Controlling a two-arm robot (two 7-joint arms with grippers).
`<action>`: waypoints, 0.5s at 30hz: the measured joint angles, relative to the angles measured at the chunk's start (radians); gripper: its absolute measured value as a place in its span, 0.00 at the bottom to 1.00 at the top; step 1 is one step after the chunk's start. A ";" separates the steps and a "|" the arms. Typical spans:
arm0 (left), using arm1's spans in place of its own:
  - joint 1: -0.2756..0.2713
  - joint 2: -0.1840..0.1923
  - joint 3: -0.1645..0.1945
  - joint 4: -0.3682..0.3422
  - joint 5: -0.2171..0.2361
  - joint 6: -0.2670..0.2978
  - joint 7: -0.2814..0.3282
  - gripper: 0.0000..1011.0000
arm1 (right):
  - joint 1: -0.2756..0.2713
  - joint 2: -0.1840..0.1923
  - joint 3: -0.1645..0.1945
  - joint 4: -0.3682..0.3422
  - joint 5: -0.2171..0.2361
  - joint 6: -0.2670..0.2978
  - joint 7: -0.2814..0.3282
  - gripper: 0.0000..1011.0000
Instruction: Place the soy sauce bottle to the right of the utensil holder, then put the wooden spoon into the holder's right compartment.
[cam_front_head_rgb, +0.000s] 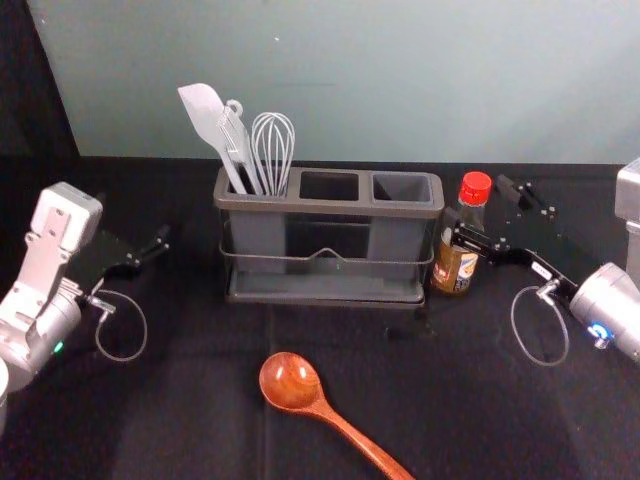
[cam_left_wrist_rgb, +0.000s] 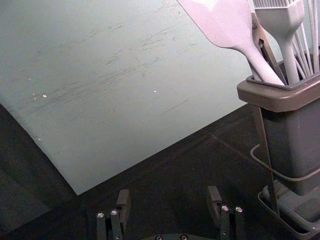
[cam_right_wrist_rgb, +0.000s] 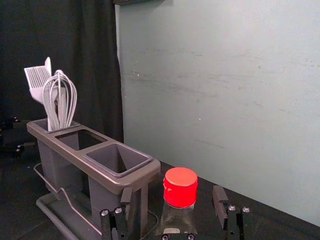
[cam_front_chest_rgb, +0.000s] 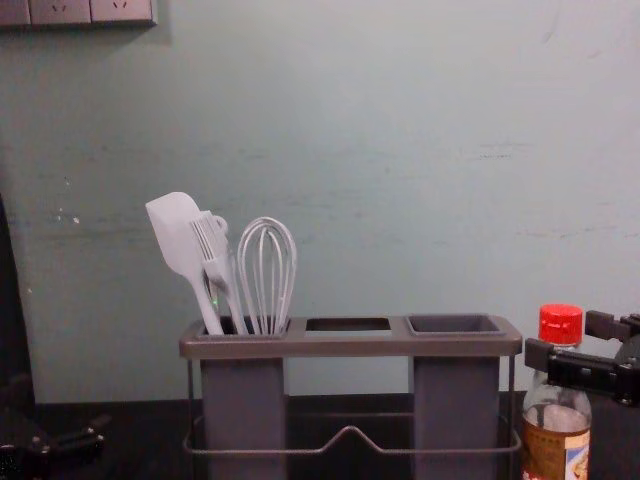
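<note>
- Right gripper (cam_right_wrist_rgb: 173, 200), one: jaws wide, astride the soy sauce bottle (cam_front_head_rgb: 455, 270); the bottle seems placed, so we back straight out, avoiding any sideways brush that could tip it.
- Left gripper (cam_left_wrist_rgb: 169, 197), one: idle, left of the utensil holder (cam_front_head_rgb: 330, 208), jaws wide.
- Wooden spoon (cam_front_head_rgb: 290, 382), one: our likely next pick, by the handle; we raise it well above the rim before lowering it into the right compartment (cam_front_head_rgb: 402, 187).
- Spoon, appearance: glossy reddish-brown, round bowl, lying flat before the holder, handle slanting nearer and rightward.
- Bottle, appearance: red cap, clear shoulder, brown label; we find it upright, just beside the holder's right end.
</note>
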 joint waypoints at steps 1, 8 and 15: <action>0.000 0.000 0.000 0.000 0.000 0.000 0.000 0.99 | 0.000 0.000 0.000 0.000 0.000 0.000 0.000 0.99; 0.000 0.000 0.000 0.000 0.000 0.000 0.000 0.99 | -0.013 0.006 0.012 -0.028 -0.001 -0.005 -0.009 0.99; 0.000 0.000 0.000 0.000 0.000 0.000 0.000 0.99 | -0.059 0.025 0.055 -0.123 0.009 -0.004 -0.030 0.99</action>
